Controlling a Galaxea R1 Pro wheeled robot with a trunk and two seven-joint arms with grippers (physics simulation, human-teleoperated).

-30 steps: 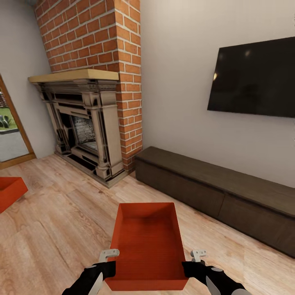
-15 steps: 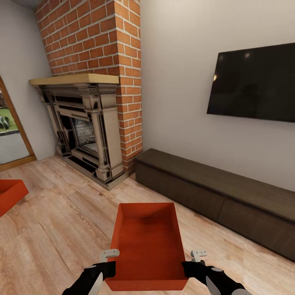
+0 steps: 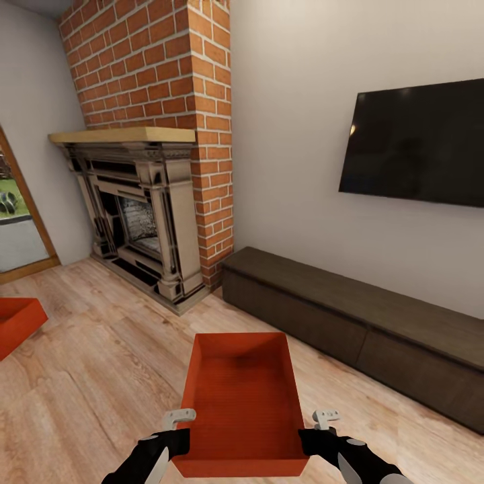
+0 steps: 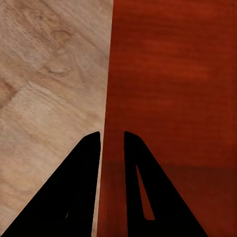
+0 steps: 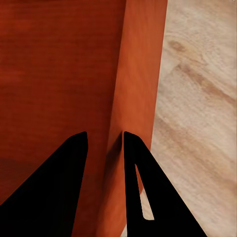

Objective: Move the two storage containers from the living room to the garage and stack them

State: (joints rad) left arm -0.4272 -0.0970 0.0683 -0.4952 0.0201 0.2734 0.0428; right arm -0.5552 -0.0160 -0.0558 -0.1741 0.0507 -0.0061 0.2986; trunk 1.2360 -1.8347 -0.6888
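1. The left tool (image 3: 176, 430) and right tool (image 3: 321, 428) each pinch a side wall of one storage container (image 3: 242, 403), held up over the living room wood floor (image 3: 101, 376)
2. The other container (image 3: 15, 323) sits on that floor, well apart
3. Both must yet go to the garage

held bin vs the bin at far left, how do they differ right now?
Held bin is gripped on both side walls, left gripper and right gripper; far-left bin sits on the wood floor, untouched. Held bin is centered and fully in view; the far-left bin is cut off by the frame edge. Both are orange-red and open-topped.
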